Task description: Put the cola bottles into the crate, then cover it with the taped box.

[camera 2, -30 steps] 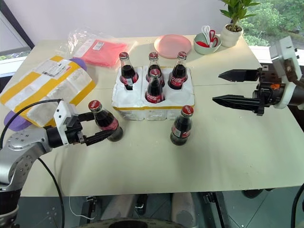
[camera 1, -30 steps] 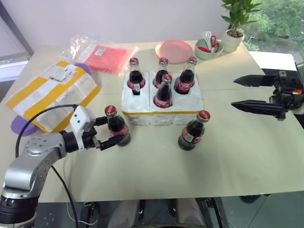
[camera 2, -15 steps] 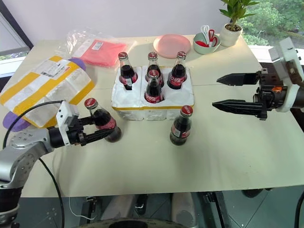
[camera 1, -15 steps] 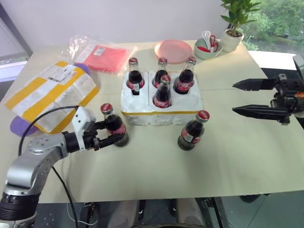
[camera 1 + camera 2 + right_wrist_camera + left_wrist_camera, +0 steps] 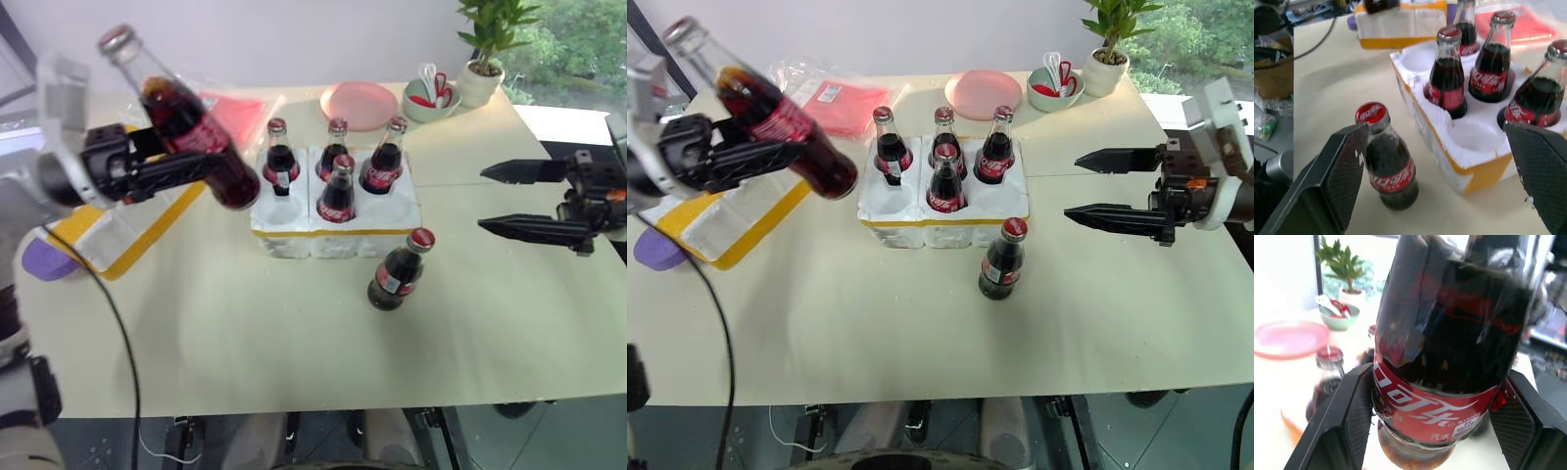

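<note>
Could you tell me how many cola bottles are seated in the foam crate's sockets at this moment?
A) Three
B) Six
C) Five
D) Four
D: four cola bottles stand in the crate, a fifth stands on the table in front of it, and the left gripper holds the sixth in the air.
</note>
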